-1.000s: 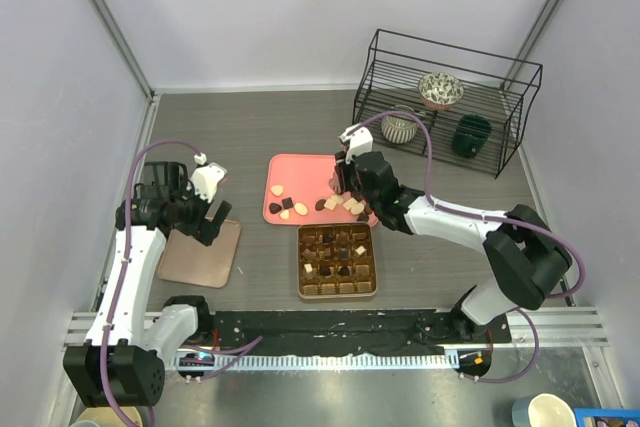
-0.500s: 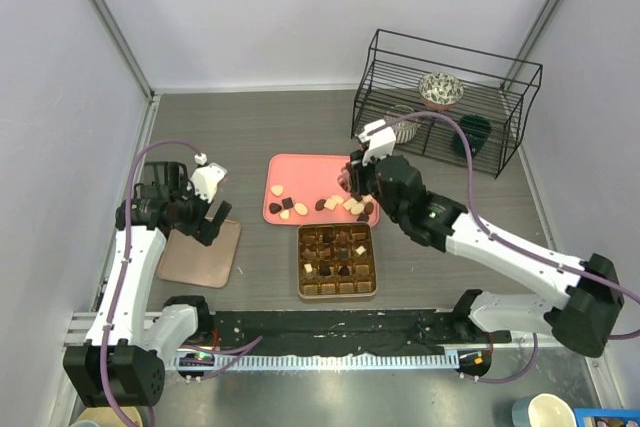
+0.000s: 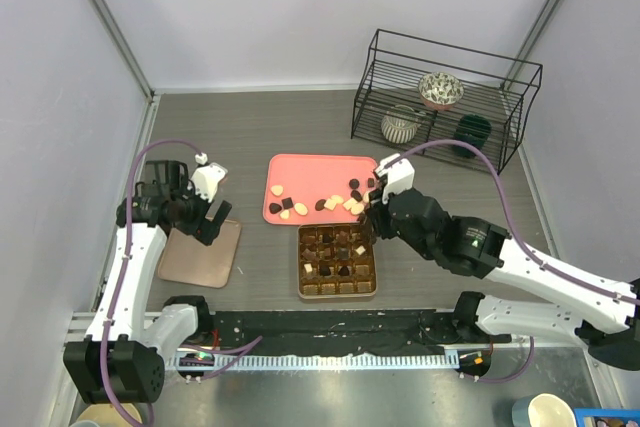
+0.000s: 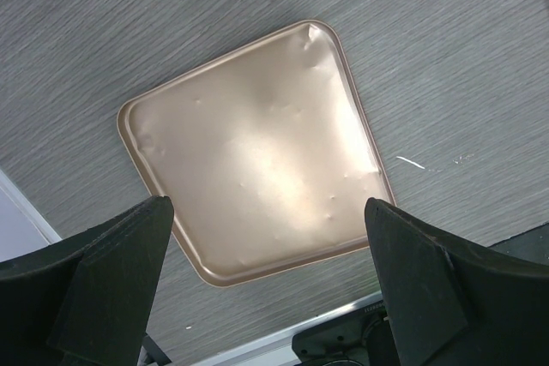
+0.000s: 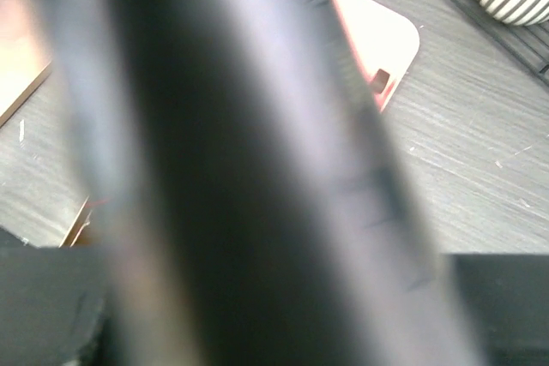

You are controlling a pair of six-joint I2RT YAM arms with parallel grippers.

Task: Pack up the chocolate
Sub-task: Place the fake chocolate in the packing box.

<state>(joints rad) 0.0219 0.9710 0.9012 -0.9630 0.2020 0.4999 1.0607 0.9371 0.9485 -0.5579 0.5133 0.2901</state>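
About twelve loose chocolates point(image 3: 300, 208), small rounds and ovals, lie on one flat pink tray point(image 3: 300, 169); others sit in the gridded gold box point(image 3: 338, 289) beside it. The left gripper point(image 4: 268, 229) gapes over one dented gold lid point(image 4: 257, 152) left of the tray. The right gripper point(image 3: 372, 215) is at the tray's corner, and I cannot tell its jaw state.

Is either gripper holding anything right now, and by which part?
Left gripper is open, holding nothing. Right gripper: cannot tell; a blurred cable blocks its wrist view.
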